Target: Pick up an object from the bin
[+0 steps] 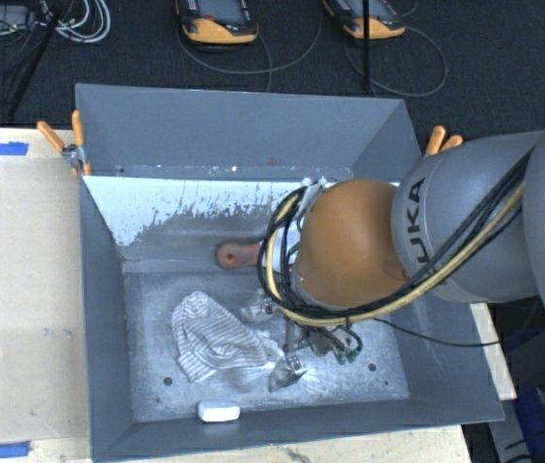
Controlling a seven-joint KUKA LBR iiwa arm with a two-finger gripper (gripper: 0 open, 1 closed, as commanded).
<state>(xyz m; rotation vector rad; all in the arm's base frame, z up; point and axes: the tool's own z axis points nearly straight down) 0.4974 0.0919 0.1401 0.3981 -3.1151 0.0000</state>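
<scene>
- The gripper (289, 363) hangs low in the bin (108, 287), beneath the arm's orange wrist cover (349, 244).
- How far it is open cannot be told, and nothing shows in its hold.
- A crumpled striped cloth (212, 340) lies just beside it, on the side away from the arm.
- A small white block (219, 412) lies past the cloth, near the front wall.
- This looks like the reach-down step. The next move likely calls for closing on a cloth fold, then lifting.

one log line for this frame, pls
gripper: low in bin, at right edge of striped cloth | grasp: unconfirmed | others: white block near front wall; brown piece at back wall
</scene>
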